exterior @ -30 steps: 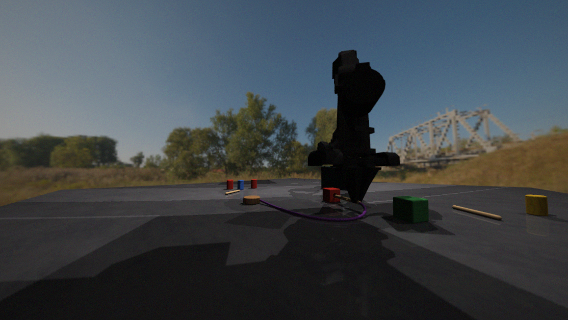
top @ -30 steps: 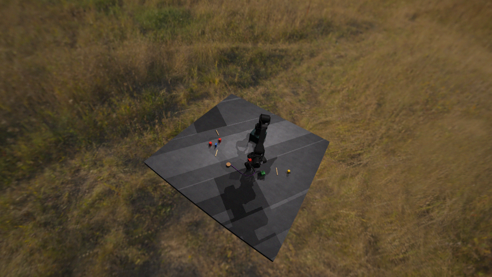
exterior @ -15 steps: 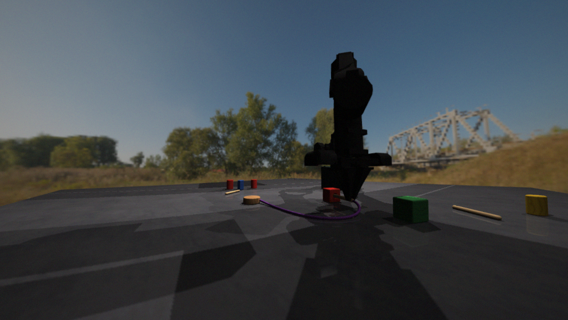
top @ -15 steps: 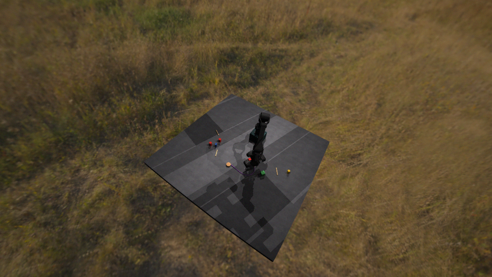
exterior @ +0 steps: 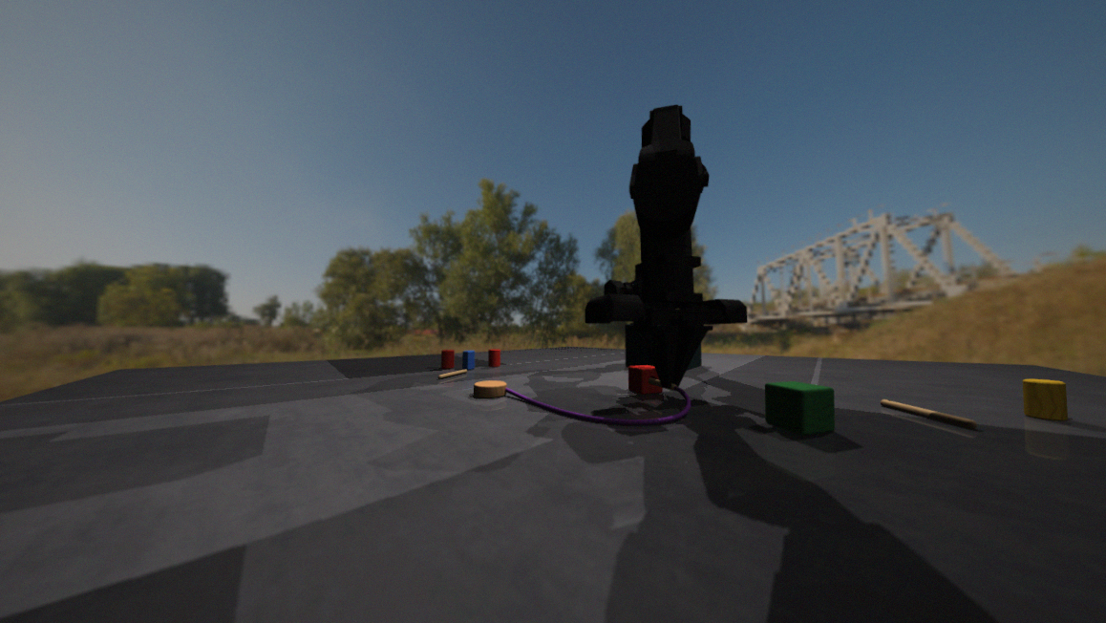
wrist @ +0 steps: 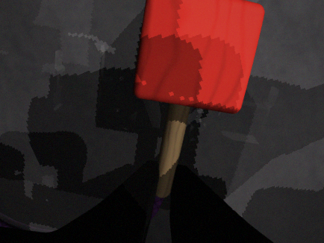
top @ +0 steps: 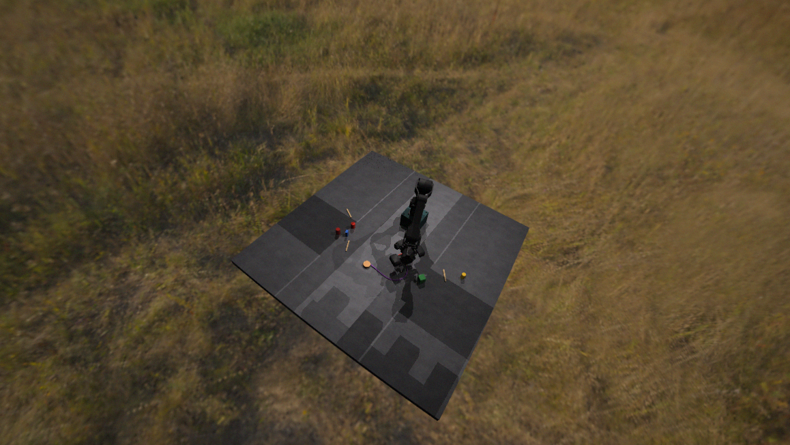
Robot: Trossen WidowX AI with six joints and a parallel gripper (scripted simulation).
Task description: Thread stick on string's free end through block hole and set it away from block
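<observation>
The red wooden block (wrist: 198, 46) (exterior: 641, 378) sits on the table. My gripper (wrist: 164, 173) (exterior: 669, 380) (top: 400, 268) is low beside it and shut on the thin wooden stick (wrist: 173, 143). The purple string (exterior: 595, 418) (top: 381, 274) curves over the table from the gripper to the round wooden button (exterior: 489, 388) (top: 366, 264). A short bit of the string shows at the fingers in the wrist view.
A green block (exterior: 799, 407) (top: 421, 278), a loose stick (exterior: 926, 413) (top: 443, 274) and a yellow cylinder (exterior: 1044, 398) (top: 463, 274) lie to the right. Two red cylinders (exterior: 447, 358) (exterior: 494, 356), a blue one (exterior: 468, 358) and another loose stick (exterior: 453, 374) lie at the far left.
</observation>
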